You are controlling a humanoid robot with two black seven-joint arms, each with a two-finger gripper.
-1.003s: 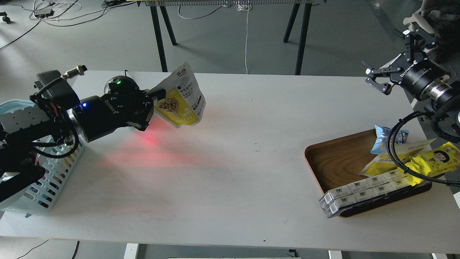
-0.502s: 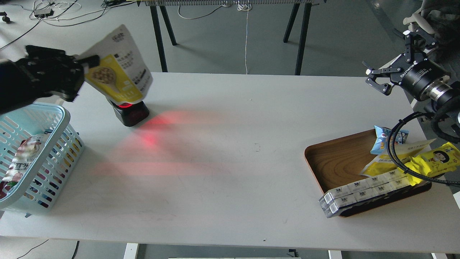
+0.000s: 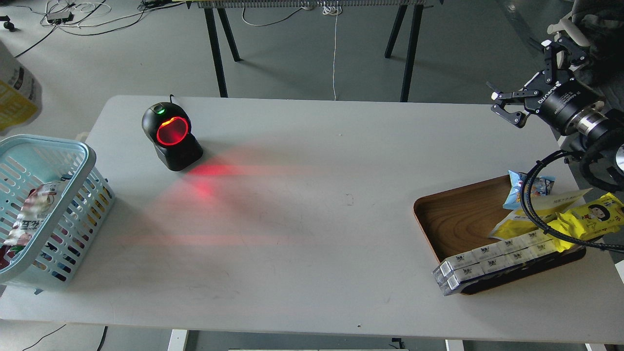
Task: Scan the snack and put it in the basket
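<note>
Only part of the snack (image 3: 14, 90), a yellow-and-white pouch, shows at the far left edge of the head view, blurred, up above the far end of the light blue basket (image 3: 73, 146). What holds it is out of the frame, and my left gripper is not in view. My right gripper (image 3: 526, 80) is open and empty, raised beyond the table's far right corner, well above the wooden tray.
A black barcode scanner (image 3: 170, 136) with a glowing red window stands at the table's back left and casts red light across the top. The basket holds other packets (image 3: 34, 209). A brown wooden tray (image 3: 453, 219) at the right holds a bright yellow wrapper (image 3: 592, 217), a blue packet (image 3: 519, 187) and white boxes (image 3: 492, 258).
My left arm has carried the pouch up and left, away from the scanner and nearly out of the frame above the basket. The scanner is now uncovered. The right gripper has barely moved.
</note>
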